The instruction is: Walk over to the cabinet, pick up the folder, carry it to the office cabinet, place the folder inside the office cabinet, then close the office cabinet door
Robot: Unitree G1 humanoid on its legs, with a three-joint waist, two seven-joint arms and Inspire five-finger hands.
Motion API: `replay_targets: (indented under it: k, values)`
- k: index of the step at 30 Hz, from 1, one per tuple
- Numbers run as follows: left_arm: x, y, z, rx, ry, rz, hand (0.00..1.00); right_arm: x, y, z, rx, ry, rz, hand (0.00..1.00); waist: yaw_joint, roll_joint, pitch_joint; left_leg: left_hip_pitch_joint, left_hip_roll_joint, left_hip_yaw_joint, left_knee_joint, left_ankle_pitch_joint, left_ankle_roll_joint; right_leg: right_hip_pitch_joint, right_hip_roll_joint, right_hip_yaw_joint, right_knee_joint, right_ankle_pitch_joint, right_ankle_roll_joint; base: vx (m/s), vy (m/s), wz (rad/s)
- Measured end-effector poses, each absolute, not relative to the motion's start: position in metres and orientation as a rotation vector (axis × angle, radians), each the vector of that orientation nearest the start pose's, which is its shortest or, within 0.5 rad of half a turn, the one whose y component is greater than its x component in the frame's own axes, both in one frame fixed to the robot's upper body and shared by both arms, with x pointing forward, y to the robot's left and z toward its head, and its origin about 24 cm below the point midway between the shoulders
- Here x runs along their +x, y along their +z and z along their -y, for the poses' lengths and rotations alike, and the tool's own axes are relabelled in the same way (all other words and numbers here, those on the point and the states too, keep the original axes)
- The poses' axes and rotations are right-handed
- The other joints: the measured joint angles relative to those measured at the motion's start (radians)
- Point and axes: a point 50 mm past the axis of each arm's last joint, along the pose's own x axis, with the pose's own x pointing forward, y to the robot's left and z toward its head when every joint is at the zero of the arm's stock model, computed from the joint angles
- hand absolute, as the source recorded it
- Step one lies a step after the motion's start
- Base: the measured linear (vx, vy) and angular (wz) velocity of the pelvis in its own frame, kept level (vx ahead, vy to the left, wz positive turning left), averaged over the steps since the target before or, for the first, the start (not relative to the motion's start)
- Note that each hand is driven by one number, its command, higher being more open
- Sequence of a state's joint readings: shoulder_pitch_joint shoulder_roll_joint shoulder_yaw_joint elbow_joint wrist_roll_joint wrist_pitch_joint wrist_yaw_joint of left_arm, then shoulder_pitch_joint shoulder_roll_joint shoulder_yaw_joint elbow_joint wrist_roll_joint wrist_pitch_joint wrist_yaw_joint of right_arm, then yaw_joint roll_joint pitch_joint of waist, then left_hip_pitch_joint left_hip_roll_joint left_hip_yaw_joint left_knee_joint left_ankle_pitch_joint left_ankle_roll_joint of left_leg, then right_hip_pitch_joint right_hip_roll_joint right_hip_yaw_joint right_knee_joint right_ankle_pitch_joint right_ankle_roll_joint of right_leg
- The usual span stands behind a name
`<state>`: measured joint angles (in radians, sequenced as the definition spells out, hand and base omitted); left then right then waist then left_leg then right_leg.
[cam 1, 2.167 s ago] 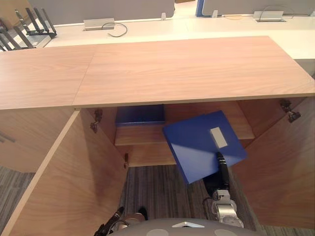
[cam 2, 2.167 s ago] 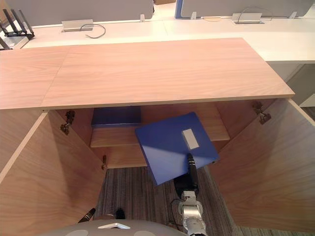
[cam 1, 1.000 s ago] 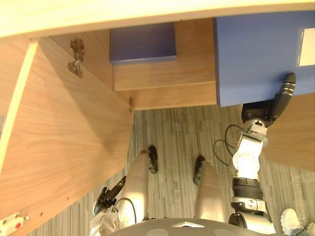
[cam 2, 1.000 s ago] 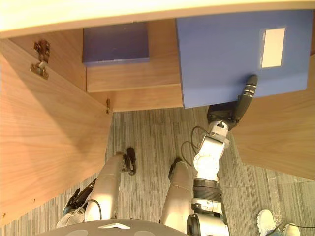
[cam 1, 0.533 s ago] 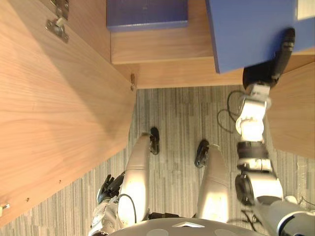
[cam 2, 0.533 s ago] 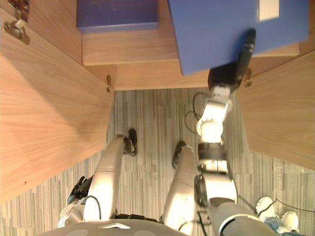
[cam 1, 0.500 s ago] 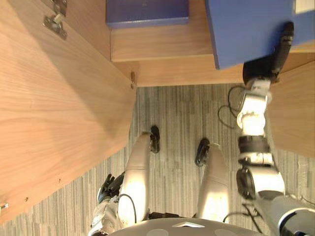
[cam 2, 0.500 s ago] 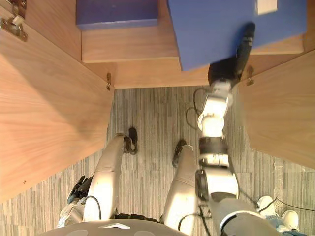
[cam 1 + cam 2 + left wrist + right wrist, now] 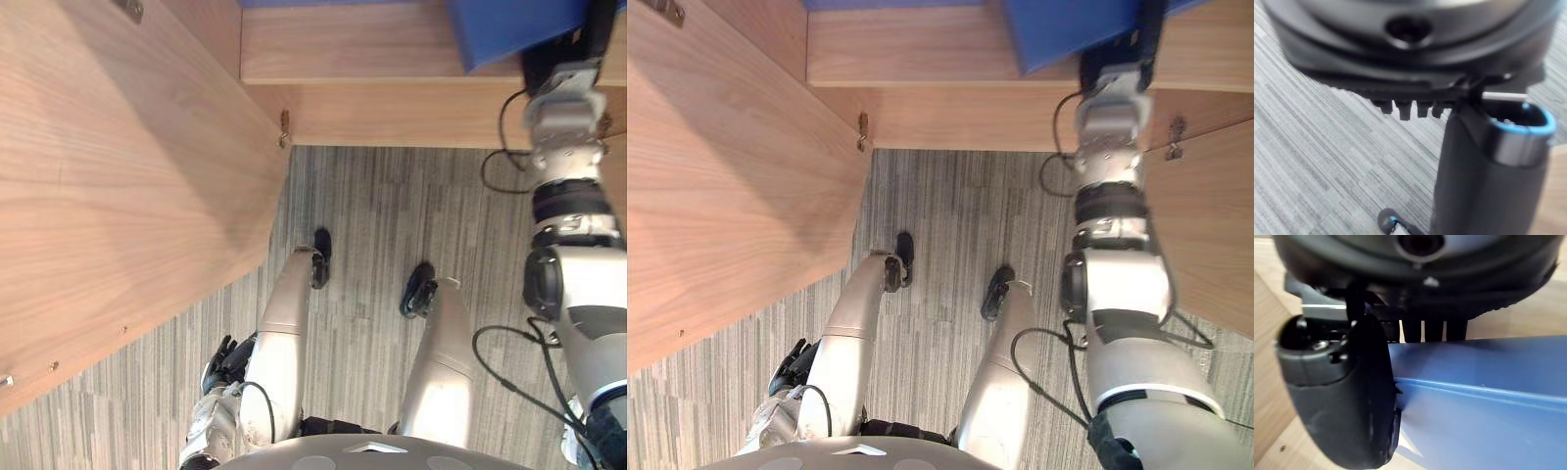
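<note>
The blue folder (image 9: pixel 1068 24) shows by its near corner, which sticks out over the front edge of the cabinet's lower shelf (image 9: pixel 382 49). My right hand (image 9: pixel 1114 61) is shut on that corner at the end of an outstretched arm. In the right wrist view the thumb (image 9: pixel 1342 391) lies on top of the folder (image 9: pixel 1488 406), with the fingers tucked under it. Whether the folder rests on the shelf I cannot tell. My left hand (image 9: pixel 227 360) hangs low by my side over the carpet, fingers relaxed and holding nothing.
The cabinet's left door (image 9: pixel 118 176) stands wide open on my left, and the right door (image 9: pixel 1215 196) is open on my right. The edge of a second blue folder (image 9: pixel 323 3) lies further back on the shelf. Striped grey carpet (image 9: pixel 382 225) covers the floor between the doors.
The camera has tipped further down, so the cabinet has slid up the picture. My right arm has stretched forward, carrying the folder deeper over the shelf. The left hand has moved lower.
</note>
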<state>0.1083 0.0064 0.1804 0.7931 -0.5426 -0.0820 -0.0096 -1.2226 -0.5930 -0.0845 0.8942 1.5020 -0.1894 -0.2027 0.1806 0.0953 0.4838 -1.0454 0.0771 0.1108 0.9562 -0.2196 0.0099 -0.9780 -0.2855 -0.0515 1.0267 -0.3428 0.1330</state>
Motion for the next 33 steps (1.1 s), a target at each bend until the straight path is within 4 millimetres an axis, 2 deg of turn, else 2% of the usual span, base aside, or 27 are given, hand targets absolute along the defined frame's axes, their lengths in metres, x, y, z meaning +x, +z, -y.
replay_targets:
  k: [3, 6, 13, 19, 23, 24, 27, 33]
  values:
    - [0.136, -0.134, -0.188, -0.557, 0.458, -0.745, 1.0, 0.38, 0.338, 0.29, 1.198, -0.192, 0.645, 0.0, 0.011, 0.019, 0.01, -0.014, -0.001, -0.004, -0.001, 0.018, 0.005, -0.018, -0.002, -0.003, 0.014, 0.007, -0.003, -0.13, -0.066, 0.08]
    - [0.136, -0.134, -0.188, -0.556, 0.464, -0.747, 1.0, 0.375, 0.347, 0.294, 1.248, -0.187, 0.693, 0.0, 0.017, 0.02, 0.01, -0.015, -0.003, -0.011, -0.01, 0.025, -0.003, -0.021, -0.004, -0.011, 0.02, 0.001, -0.012, -0.07, -0.067, 0.07]
    - [0.136, -0.134, -0.188, -0.555, 0.463, -0.748, 1.0, 0.368, 0.344, 0.31, 1.404, -0.261, 0.74, 0.0, 0.02, 0.021, 0.01, -0.03, -0.003, -0.025, -0.014, 0.034, -0.011, -0.033, -0.004, -0.026, 0.026, -0.004, -0.023, -0.04, -0.042, 0.05]
    - [0.136, -0.134, -0.188, -0.555, 0.463, -0.748, 1.0, 0.367, 0.345, 0.311, 1.419, -0.283, 0.747, 0.0, 0.02, 0.022, 0.01, -0.03, 0.004, -0.028, -0.014, 0.034, -0.014, -0.034, 0.007, -0.026, 0.027, -0.005, -0.026, -0.07, -0.031, -0.03]
    - [0.136, -0.134, -0.188, -0.552, 0.462, -0.75, 1.0, 0.364, 0.355, 0.308, 1.434, -0.267, 0.763, 0.0, 0.022, 0.022, 0.01, -0.03, 0.004, -0.029, -0.018, 0.036, -0.017, -0.037, 0.008, -0.025, 0.027, -0.005, -0.026, -0.06, -0.03, 0.0]
    - [0.136, -0.133, -0.188, -0.55, 0.464, -0.747, 1.0, 0.362, 0.363, 0.306, 1.449, -0.259, 0.779, 1.0, 0.025, 0.022, 0.01, -0.032, 0.004, -0.028, -0.018, 0.037, -0.018, -0.04, 0.008, -0.025, 0.027, -0.005, -0.027, -0.05, -0.025, 0.0]
    - [0.135, -0.132, -0.188, -0.545, 0.464, -0.742, 1.0, 0.355, 0.381, 0.302, 1.471, -0.218, 0.834, 1.0, 0.031, 0.022, 0.01, -0.041, 0.004, -0.029, -0.02, 0.039, -0.02, -0.048, 0.007, -0.025, 0.029, -0.006, -0.029, -0.04, -0.025, 0.01]
    - [0.134, -0.133, -0.188, -0.547, 0.465, -0.745, 1.0, 0.348, 0.395, 0.298, 1.502, -0.159, 0.88, 1.0, 0.04, 0.022, 0.01, -0.041, 0.0, -0.034, -0.026, 0.043, -0.024, -0.048, 0.003, -0.032, 0.03, -0.008, -0.033, -0.04, -0.027, 0.03]
